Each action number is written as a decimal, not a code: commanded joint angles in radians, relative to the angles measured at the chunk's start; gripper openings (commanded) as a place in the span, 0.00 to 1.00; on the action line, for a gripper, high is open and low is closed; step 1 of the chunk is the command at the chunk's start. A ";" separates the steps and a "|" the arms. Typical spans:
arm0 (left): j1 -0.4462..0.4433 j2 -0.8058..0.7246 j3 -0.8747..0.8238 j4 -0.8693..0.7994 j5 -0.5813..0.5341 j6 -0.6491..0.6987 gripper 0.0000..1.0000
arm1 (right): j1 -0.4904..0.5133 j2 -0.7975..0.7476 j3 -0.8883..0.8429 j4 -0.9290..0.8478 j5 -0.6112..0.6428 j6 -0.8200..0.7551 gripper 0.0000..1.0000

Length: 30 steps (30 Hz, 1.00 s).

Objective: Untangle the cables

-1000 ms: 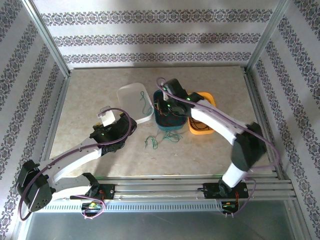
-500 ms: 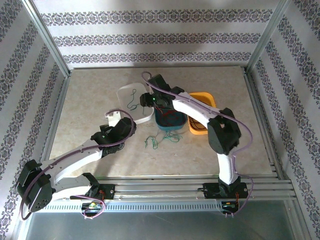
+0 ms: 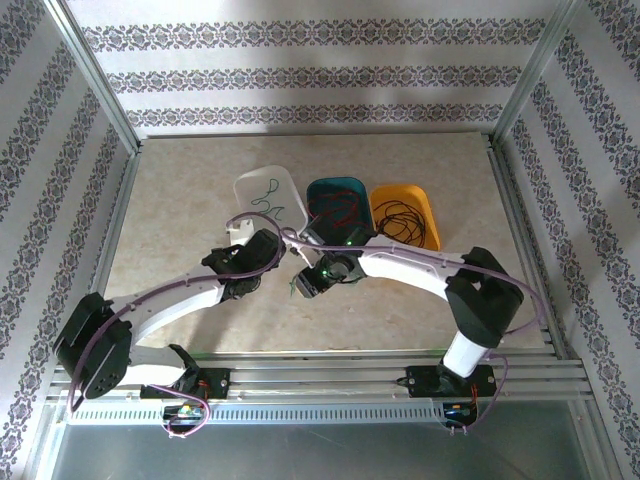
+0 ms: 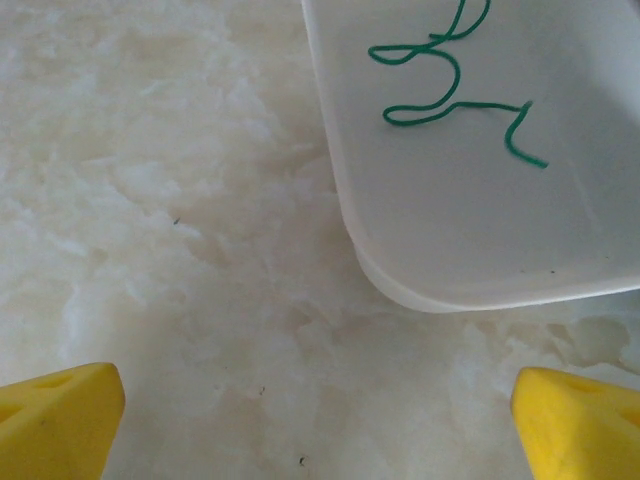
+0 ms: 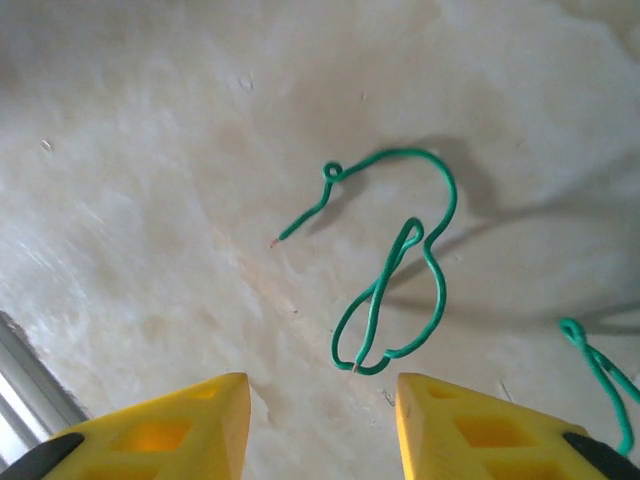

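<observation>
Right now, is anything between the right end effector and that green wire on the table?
Nothing visible. The green wire lies on the bare table just ahead of the open right end effector, with no other object between them.

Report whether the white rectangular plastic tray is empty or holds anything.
Not empty. The white rectangular plastic tray holds one loose green wire, lying curled on its floor.

Pale marbled table (image 3: 180, 200), and three trays sit side by side on it toward the back: white tray (image 3: 292, 200) on the left, teal tray (image 3: 340, 181) in the middle, orange tray (image 3: 432, 222) on the right. On the bare surface a looped green cable (image 5: 408, 232) lies flat, a second green cable (image 5: 590, 350) near it.
</observation>
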 commanded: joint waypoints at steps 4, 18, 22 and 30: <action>0.014 -0.010 0.004 -0.058 0.002 -0.054 0.99 | -0.008 0.092 0.070 -0.009 0.038 -0.068 0.42; 0.043 -0.073 -0.029 -0.020 0.114 0.030 0.99 | -0.035 0.145 0.050 0.043 -0.030 -0.040 0.03; 0.103 -0.074 -0.046 0.126 0.403 0.144 0.99 | -0.072 0.044 -0.013 0.092 -0.094 -0.048 0.00; 0.189 -0.038 -0.004 0.219 0.864 0.234 1.00 | -0.178 -0.177 -0.133 0.179 -0.324 -0.035 0.00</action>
